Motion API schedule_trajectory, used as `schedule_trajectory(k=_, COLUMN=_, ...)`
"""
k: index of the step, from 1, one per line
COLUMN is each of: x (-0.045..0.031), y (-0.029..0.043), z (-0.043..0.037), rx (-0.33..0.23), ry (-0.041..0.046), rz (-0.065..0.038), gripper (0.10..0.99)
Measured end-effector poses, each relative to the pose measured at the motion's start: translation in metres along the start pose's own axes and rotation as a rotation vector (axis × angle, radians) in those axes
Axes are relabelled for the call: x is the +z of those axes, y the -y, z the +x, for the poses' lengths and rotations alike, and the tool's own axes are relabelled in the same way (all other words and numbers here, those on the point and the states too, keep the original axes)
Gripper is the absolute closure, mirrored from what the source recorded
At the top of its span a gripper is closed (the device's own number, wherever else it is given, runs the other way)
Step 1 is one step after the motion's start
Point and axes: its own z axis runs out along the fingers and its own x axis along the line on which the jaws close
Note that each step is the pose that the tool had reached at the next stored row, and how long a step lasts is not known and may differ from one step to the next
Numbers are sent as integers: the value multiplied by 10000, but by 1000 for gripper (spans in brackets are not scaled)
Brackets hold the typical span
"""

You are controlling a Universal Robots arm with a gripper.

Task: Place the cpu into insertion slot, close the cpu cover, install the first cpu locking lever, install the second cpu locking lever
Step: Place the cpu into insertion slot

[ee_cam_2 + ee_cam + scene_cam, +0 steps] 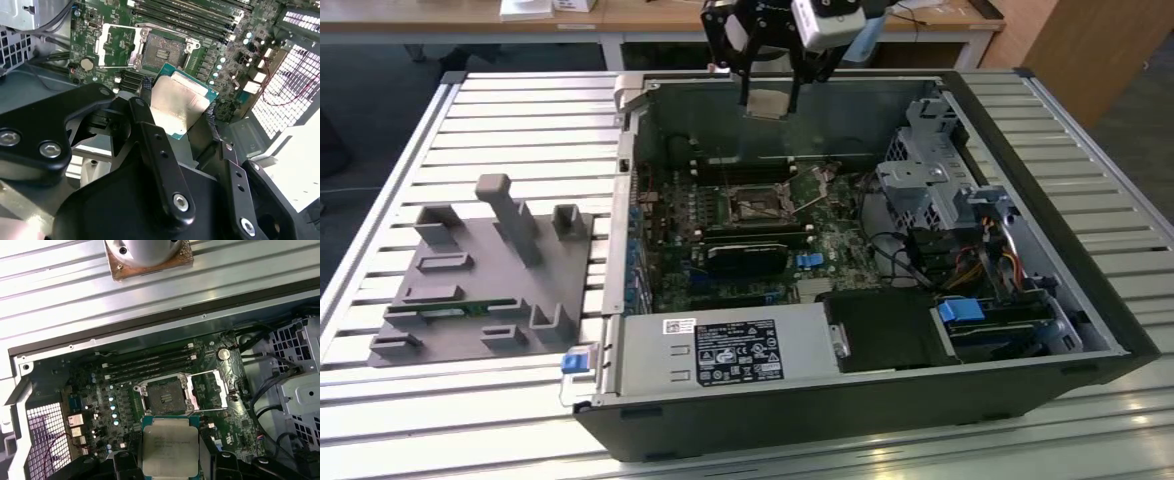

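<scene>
Black gripper clamped on flat silver-grey square cpu, well above the bare black square insertion slot; hinged silver cpu cover lies open beside it

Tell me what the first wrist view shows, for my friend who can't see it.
The gripper holds the cpu, silver top showing, over an open computer case. On the green motherboard inside, the insertion slot sits empty, with the cpu cover flipped open beside it.
</scene>
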Motion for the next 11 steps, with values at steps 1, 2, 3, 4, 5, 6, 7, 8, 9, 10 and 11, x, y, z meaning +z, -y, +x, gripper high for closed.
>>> schedule_trajectory(k=1, x=0, y=0, z=0, rx=44, ry=4, rz=-1, gripper=549)
schedule_trajectory(k=2, x=0, y=0, z=0, rx=94, ry=8, rz=-2, gripper=549)
schedule_trajectory(k=3, x=0, y=0, z=0, rx=139, ry=12, rz=-3, gripper=549)
schedule_trajectory(k=4, x=0, y=0, z=0, rx=185, ry=16, rz=-4, gripper=549)
schedule_trajectory(k=5, x=0, y=0, z=0, rx=227, ry=20, rz=-5, gripper=549)
schedule_trajectory(k=6, x=0, y=0, z=0, rx=266, ry=23, rz=-5, gripper=549)
schedule_trajectory(k=7, x=0, y=0, z=0, rx=306, ry=27, rz=-6, gripper=549)
schedule_trajectory(k=8, x=0, y=0, z=0, rx=349, ry=31, rz=-6, gripper=549)
schedule_trajectory(k=9, x=0, y=0, z=0, rx=397, ry=35, rz=-7, gripper=549)
schedule_trajectory(k=10, x=1, y=0, z=1, rx=458, ry=40, rz=-8, gripper=549)
schedule_trajectory(k=11, x=1, y=0, z=1, rx=518, ry=46, rz=-9, gripper=549)
